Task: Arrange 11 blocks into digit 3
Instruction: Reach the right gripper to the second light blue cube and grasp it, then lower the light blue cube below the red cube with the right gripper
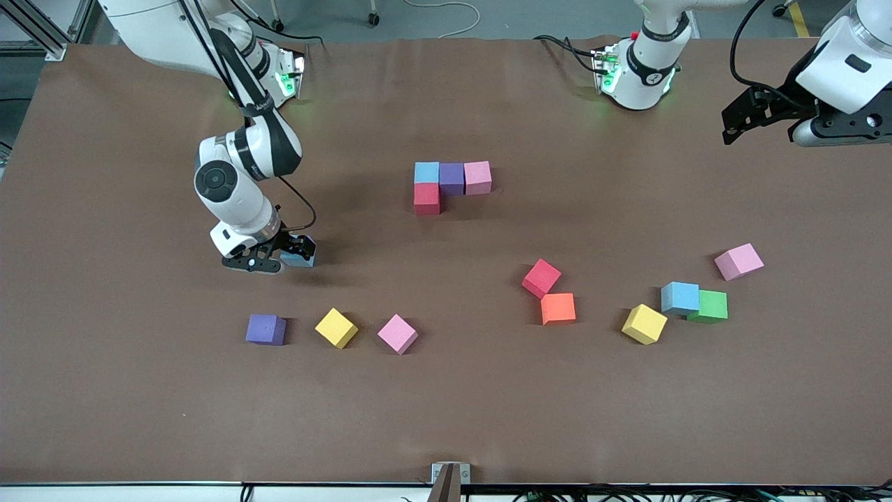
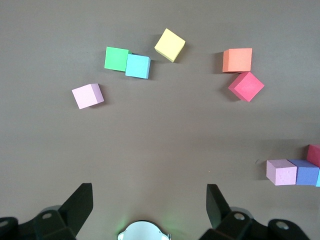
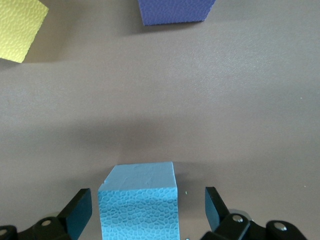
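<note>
My right gripper [image 1: 282,258] [image 3: 147,210] is down at the table, open, with a blue block [image 1: 302,255] [image 3: 138,202] between its fingers and a gap on each side. The digit 3 stands as a row of blue [image 1: 426,172], purple [image 1: 451,178] and pink [image 1: 477,177] blocks with a red block [image 1: 426,199] touching the blue one. My left gripper [image 1: 739,122] [image 2: 149,200] waits open and empty, high over the table's left-arm end.
Purple [image 1: 265,329], yellow [image 1: 336,328] and pink [image 1: 397,334] cubes lie nearer the front camera than my right gripper. Toward the left arm's end lie red [image 1: 541,277], orange [image 1: 558,308], yellow [image 1: 644,324], blue [image 1: 680,298], green [image 1: 709,306] and pink [image 1: 739,261] cubes.
</note>
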Robot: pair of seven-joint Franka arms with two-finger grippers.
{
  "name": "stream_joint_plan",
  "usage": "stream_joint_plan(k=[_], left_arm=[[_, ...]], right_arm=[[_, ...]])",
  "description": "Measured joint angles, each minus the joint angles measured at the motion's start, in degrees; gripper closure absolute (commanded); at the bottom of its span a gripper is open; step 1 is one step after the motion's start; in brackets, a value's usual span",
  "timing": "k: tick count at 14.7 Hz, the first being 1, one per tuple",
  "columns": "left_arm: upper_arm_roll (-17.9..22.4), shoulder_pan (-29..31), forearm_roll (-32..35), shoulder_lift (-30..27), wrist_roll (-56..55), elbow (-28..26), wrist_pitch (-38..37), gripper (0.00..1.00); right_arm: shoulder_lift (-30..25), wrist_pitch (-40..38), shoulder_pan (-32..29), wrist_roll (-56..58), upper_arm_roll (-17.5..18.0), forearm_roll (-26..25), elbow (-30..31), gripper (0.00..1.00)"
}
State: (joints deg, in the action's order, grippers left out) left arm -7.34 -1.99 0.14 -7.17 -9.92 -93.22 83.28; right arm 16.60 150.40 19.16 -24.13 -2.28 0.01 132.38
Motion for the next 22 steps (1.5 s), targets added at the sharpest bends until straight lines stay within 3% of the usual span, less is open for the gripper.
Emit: stream_joint_plan(k=[4, 5, 7, 9, 10, 16, 19, 22], left_arm=[[0.0, 0.0, 0.0, 0.0, 0.0, 0.0, 0.1, 0.00], [0.0, 0.0, 0.1, 0.0, 0.0, 0.0, 0.2, 0.00], [0.0, 0.0, 0.2, 0.1, 0.0, 0.0, 0.3, 0.00], [0.0, 0.0, 0.2, 0.2, 0.0, 0.0, 0.3, 0.00], [0.0, 0.0, 0.2, 0.2, 0.0, 0.0, 0.3, 0.00], [0.0, 0.0, 0.2, 0.2, 1.1, 0.0, 0.4, 0.00], [0.1, 0.1, 0.2, 0.2, 1.1, 0.0, 0.9, 0.00], [0.1, 0.1, 0.2, 0.3, 1.2, 0.0, 1.3, 0.00]], right_arm=[[0.0, 0.0, 0.0, 0.0, 0.2, 0.0, 0.5, 0.00], [0.0, 0.0, 0.0, 0.0, 0.2, 0.0, 0.5, 0.07], [0.0, 0.0, 0.0, 0.0, 0.3, 0.0, 0.8, 0.33], [0.0, 0.0, 0.1, 0.0, 0.3, 0.0, 0.9, 0.85], [0.0, -0.1, 0.1, 0.0, 0.4, 0.0, 0.9, 0.99], [-0.2, -0.3, 2.5, -1.9, 1.4, 0.0, -0.2, 1.00], [-0.2, -5.8, 8.3, -5.9, 1.7, 0.3, -5.7, 1.00], [0.8, -9.3, 14.7, -6.8, 1.9, 3.9, -12.1, 1.00]])
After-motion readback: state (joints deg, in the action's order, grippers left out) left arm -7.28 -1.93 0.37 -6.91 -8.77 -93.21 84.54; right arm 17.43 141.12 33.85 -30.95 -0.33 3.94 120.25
